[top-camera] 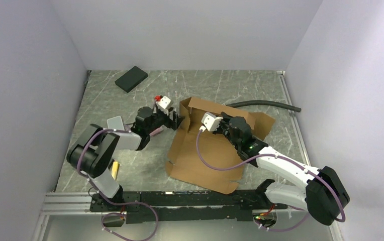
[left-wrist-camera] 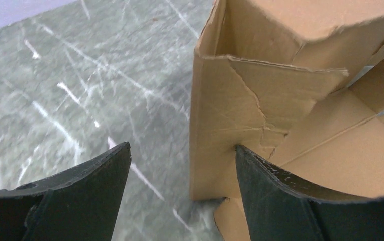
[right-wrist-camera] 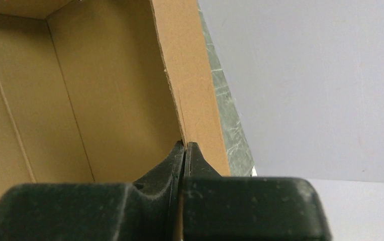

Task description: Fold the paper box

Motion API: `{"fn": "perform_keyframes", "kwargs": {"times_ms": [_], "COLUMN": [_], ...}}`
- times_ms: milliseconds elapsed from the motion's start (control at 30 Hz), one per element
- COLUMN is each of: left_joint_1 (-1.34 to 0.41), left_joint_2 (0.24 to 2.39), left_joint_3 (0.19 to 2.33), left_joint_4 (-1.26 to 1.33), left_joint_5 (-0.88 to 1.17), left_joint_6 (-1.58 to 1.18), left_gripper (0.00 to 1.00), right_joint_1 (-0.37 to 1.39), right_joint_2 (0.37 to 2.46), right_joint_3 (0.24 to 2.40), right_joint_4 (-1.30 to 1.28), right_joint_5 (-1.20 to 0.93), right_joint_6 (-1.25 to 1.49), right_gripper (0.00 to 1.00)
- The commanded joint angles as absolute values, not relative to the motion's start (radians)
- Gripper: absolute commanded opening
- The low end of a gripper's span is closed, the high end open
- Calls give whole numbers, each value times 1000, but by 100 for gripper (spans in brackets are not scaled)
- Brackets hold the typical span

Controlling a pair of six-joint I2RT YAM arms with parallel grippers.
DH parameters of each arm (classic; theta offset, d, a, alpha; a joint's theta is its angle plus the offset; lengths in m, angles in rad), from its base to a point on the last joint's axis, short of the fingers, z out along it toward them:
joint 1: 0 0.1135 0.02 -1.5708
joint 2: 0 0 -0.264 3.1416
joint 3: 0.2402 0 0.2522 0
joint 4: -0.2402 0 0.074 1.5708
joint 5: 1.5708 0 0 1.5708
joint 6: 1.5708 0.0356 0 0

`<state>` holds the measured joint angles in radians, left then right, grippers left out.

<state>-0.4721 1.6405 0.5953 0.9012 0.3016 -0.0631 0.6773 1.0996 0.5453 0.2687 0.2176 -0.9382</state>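
While the box [top-camera: 207, 160] lies half-raised in the middle of the worktop [top-camera: 145, 173], long axis running roughly near to far, its far-left corner stands inside the left hand [left-wrist-camera: 182, 146]. That hand gapes wide and grips nothing; its inner finger [left-wrist-camera: 280, 191] touches the corner flap [left-wrist-camera: 275, 95]. The right hand [right-wrist-camera: 185, 145] is closed tight at a raised wall's [right-wrist-camera: 195, 75] edge; whether cardboard sits in the pinch I cannot tell. The left is nearer the flap, so it probably tucks it inward.

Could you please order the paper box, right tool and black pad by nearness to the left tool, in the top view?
1. The paper box, touching the left tool.
2. The right tool, inside the box.
3. The black pad, far-left corner.
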Motion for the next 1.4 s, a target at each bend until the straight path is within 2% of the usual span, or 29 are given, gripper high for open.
{"fn": "perform_keyframes", "kwargs": {"times_ms": [0,67,167,233,300,500,667,733,867,1067,1200,1367], "left_joint_1": [-469,-469,-471,-477,-495,-579,-595,-594,-594,-594,-591,-573], "left_joint_2": [1718,1756,1797,1816,1819,1796,1785,1779,1775,1764,1737,1698], "left_joint_3": [673,689,686,676,664,650,609,607,592,621,605,587], "left_joint_4": [1024,1047,1109,1147,1173,1176,1237,1228,1256,1206,1205,1149], "left_joint_5": [423,451,459,436,392,226,190,186,182,186,196,228], "left_joint_6": [-48,-80,-127,-146,-141,-52,-42,-38,-44,-41,-42,-28], "left_gripper": [78,72,57,52,52,55,59,59,67,69,76,79], "right_joint_1": [678,680,681,681,681,682,682,682,682,682,683,682], "right_joint_2": [1125,1126,1126,1128,1132,1138,1135,1137,1141,1151,1152,1156], "right_joint_3": [554,557,564,570,576,583,592,602,613,616,616,618], "right_joint_4": [136,131,124,116,109,96,101,91,84,77,78,76], "right_joint_5": [140,137,128,120,116,109,116,117,124,119,124,121], "right_joint_6": [-863,-858,-850,-845,-840,-832,-818,-810,-806,-804,-804,-802], "right_gripper": [0,0,0,0,0,0,0,0,0,0,0,0]}}
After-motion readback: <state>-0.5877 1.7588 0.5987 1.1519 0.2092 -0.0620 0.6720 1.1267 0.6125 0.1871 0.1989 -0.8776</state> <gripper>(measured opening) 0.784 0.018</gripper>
